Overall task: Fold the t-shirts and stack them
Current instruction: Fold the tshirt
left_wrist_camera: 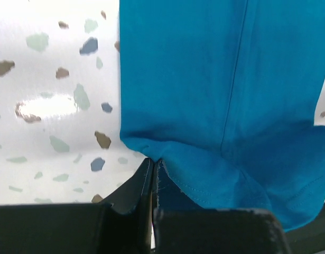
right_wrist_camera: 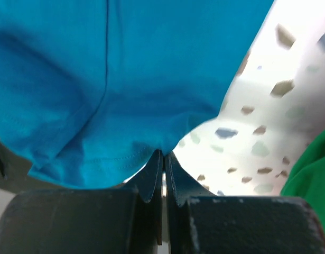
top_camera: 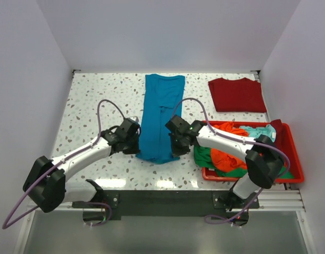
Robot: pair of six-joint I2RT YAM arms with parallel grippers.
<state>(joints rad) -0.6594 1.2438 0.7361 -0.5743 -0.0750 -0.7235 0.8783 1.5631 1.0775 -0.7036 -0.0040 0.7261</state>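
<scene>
— Where do we have the teal-blue t-shirt [top_camera: 161, 119]?

— In the middle of the desk [top_camera: 99, 100]. It is a long narrow strip running from 12 o'clock, close to the far edge, down towards 6 o'clock. Its near hem stops short of the desk's near edge.

— And our tools?

— Both are closed tight on that near hem. The left tool [top_camera: 137, 148] pinches the strip's 7 o'clock corner and the right tool [top_camera: 177, 149] its 5 o'clock corner.

— What room do we have around it?

— At 9 o'clock we have bare speckled desk out to the left wall. At 3 o'clock it is tighter. The red bin [top_camera: 293, 153] sits at 4 o'clock, right beside our right arm. It is heaped with the orange t-shirt [top_camera: 228, 157], the green t-shirt [top_camera: 203, 154] and the pale aqua t-shirt [top_camera: 257, 131]. The green one hangs at the bin's left rim, near the strip. The dark red t-shirt [top_camera: 237, 95] lies folded flat at 2 o'clock, apart from the strip, with bare desk between them.

— What do the wrist views give us that the top view does not?

— They show the grip itself, because from above the tool bodies cover the hem corners. In the left wrist view we see the stitched hem drawn in between the shut fingers, and a straight line running up the cloth. The right wrist view shows the same pinch at its corner, with green cloth at its 4 o'clock edge. Only the top view gives us the strip's full length, the bin and the dark red t-shirt.
</scene>
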